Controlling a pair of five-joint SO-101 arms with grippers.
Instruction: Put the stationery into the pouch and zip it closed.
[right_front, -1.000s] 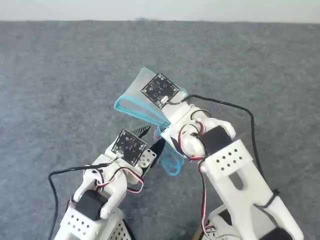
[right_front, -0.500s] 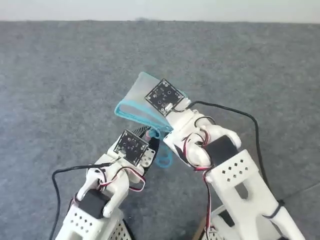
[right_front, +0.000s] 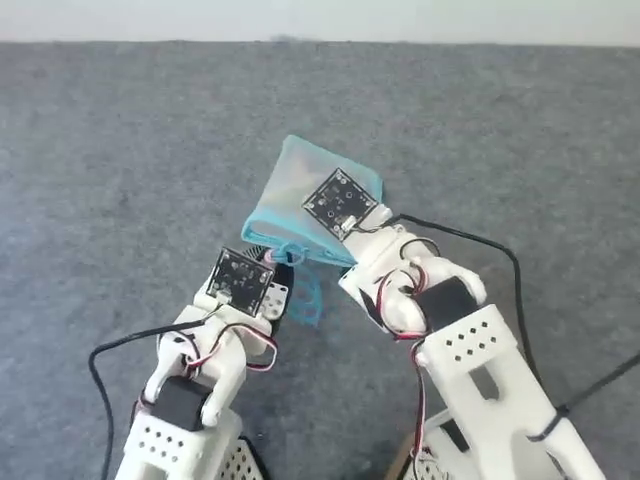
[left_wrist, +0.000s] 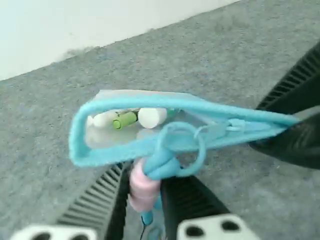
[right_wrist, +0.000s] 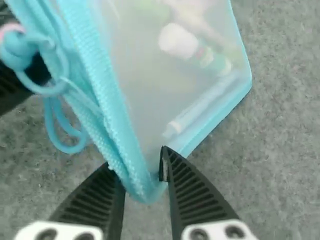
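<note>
Clamping pouch (right_wrist: 165, 100) corner — right pincer (right_wrist: 136, 167), zip end

Stationery (left_wrist: 135, 117) lies in the pouch (right_front: 310, 195) — between left fingers (left_wrist: 107, 200) and right fingers (right_wrist: 192, 187).

From above, bare grey carpet (right_front: 120, 150) lies round the pouch (right_front: 298, 188) from 8 o'clock through 12 to 3. The right arm (right_front: 440, 305) blocks 4 to 5 o'clock, with the right gripper (right_wrist: 142, 175) clamped on the pouch's end. The left gripper (left_wrist: 145, 192), pinching the pull cord (left_wrist: 160, 164), closes off 7 o'clock. The narrow gap at 6 holds the cord's loop.
</note>
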